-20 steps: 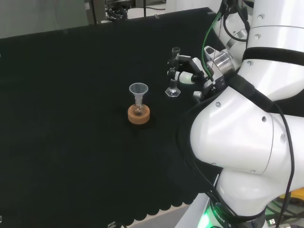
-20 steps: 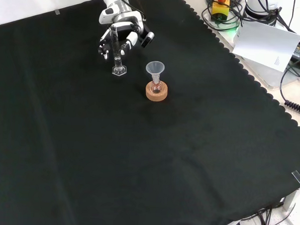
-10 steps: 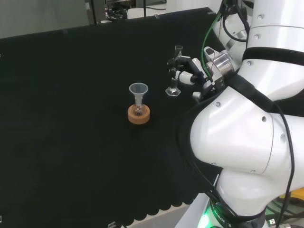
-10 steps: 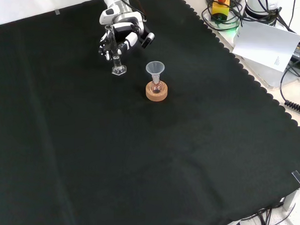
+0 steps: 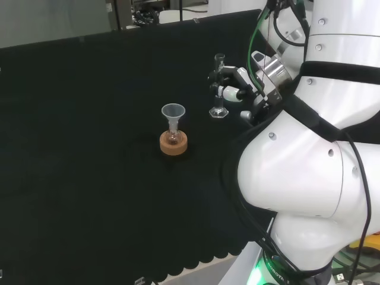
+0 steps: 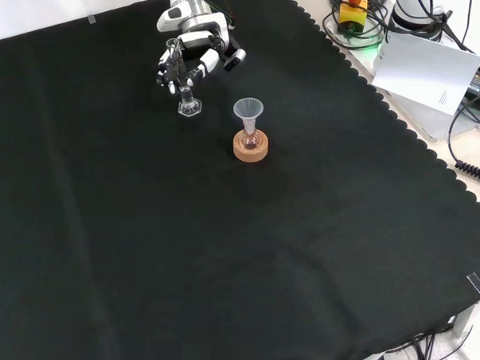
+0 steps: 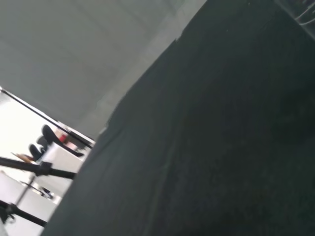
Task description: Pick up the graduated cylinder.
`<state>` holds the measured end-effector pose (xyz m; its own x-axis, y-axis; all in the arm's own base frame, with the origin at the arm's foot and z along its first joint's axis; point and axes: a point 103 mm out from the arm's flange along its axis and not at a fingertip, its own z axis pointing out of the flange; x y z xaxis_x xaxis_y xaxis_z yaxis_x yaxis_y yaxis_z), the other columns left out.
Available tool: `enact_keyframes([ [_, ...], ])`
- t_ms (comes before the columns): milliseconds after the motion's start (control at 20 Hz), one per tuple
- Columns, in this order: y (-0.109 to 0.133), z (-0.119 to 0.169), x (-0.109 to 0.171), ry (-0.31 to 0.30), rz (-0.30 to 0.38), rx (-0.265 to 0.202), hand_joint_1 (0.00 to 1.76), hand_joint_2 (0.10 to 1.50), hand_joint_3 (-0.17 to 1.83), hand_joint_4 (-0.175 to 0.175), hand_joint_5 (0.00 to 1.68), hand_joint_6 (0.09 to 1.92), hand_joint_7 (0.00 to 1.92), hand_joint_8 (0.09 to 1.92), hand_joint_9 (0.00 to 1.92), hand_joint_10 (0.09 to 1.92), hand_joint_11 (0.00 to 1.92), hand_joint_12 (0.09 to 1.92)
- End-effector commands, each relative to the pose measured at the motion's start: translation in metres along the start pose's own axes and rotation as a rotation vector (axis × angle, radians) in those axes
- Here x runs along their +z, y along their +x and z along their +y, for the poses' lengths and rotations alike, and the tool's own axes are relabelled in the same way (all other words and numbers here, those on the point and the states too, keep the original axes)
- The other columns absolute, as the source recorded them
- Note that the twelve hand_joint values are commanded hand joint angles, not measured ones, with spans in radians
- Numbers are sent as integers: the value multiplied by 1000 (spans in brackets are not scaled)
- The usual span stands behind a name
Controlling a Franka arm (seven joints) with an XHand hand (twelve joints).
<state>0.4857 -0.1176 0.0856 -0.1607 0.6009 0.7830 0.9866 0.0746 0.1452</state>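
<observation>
The graduated cylinder (image 5: 219,88) is a slim clear tube on a hexagonal foot, upright at the right of the cloth in the head view. The black and white hand (image 5: 236,86) has its fingers curled round the tube's middle. In the front view the cylinder (image 6: 188,102) hangs near the top left, its foot just above the cloth, with the hand (image 6: 194,50) closed round it from above. The tube's upper part is partly hidden by the fingers.
A clear funnel (image 5: 173,115) stands in a small flask on a cork ring (image 5: 173,143), left of the cylinder in the head view, and the cork ring (image 6: 250,147) lies to the cylinder's lower right in the front view. The arm's white links (image 5: 303,148) take up the head view's right.
The hand's fingers have closed round the cylinder. Hand and cylinder have risen a little; the foot has left the cloth.
</observation>
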Motion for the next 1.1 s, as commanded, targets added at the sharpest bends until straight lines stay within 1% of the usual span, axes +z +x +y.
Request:
enact_keyframes([
  [50, 12, 0, -16, 47, -192, -10, 1174, 1333, -145, -95, 784, 966, 810, 771, 1171, 303, 1058, 907],
  [100, 14, 0, -18, 52, -226, -12, 1149, 1300, -130, -131, 806, 1097, 863, 736, 1207, 285, 1097, 885],
  [150, 16, -1, -19, 51, -246, -14, 1136, 1287, -144, -153, 825, 1171, 929, 679, 1248, 253, 1136, 858],
  [250, 19, -1, -23, 51, -272, -19, 1128, 1275, -167, -171, 852, 1217, 1067, 555, 1338, 182, 1203, 803],
  [400, 24, -2, -28, 53, -306, -21, 1129, 1269, -175, -175, 867, 1221, 1234, 404, 1453, 93, 1274, 738],
  [550, 28, -2, -31, 72, -327, -19, 1131, 1265, -175, -175, 874, 1213, 1300, 353, 1501, 87, 1299, 718],
  [700, 34, -2, -35, 119, -369, -26, 1134, 1259, -175, -175, 884, 1195, 1308, 331, 1511, 87, 1302, 711],
  [850, 43, -3, -39, 170, -427, -34, 1137, 1254, -175, -175, 894, 1178, 1308, 322, 1514, 87, 1303, 709],
  [1100, 59, -7, -47, 259, -512, -30, 1139, 1251, -175, -175, 898, 1169, 1313, 319, 1521, 87, 1309, 710],
])
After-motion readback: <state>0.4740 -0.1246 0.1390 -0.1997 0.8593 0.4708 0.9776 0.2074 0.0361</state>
